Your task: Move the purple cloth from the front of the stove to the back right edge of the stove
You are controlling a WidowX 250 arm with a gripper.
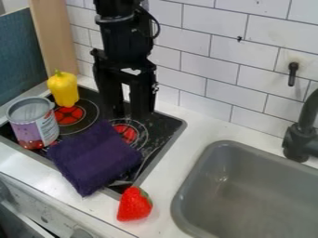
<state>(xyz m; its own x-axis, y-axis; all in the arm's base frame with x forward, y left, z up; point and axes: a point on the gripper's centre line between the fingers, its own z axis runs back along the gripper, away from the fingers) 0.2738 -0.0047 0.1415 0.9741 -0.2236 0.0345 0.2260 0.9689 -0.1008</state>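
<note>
The black gripper (129, 111) hangs down over the back of the stove, its two fingers apart with nothing between them. Just in front of it lies a folded dark purple cloth (94, 157), spread over the front part of the black stove top (162, 135). A yellow pepper (63, 89) stands upright at the stove's back left, left of the gripper. In front of the pepper is an open metal can (34, 124) with a purple and white label. A red strawberry (134, 204) sits on the white counter near the stove's front right corner.
On the right a grey sink (248, 186) is set into the counter (197, 124), with a black faucet (301, 139) behind it. A white tiled wall (217, 69) rises at the back, bearing a small black hook (292, 74). A wooden board (55, 37) stands at the left.
</note>
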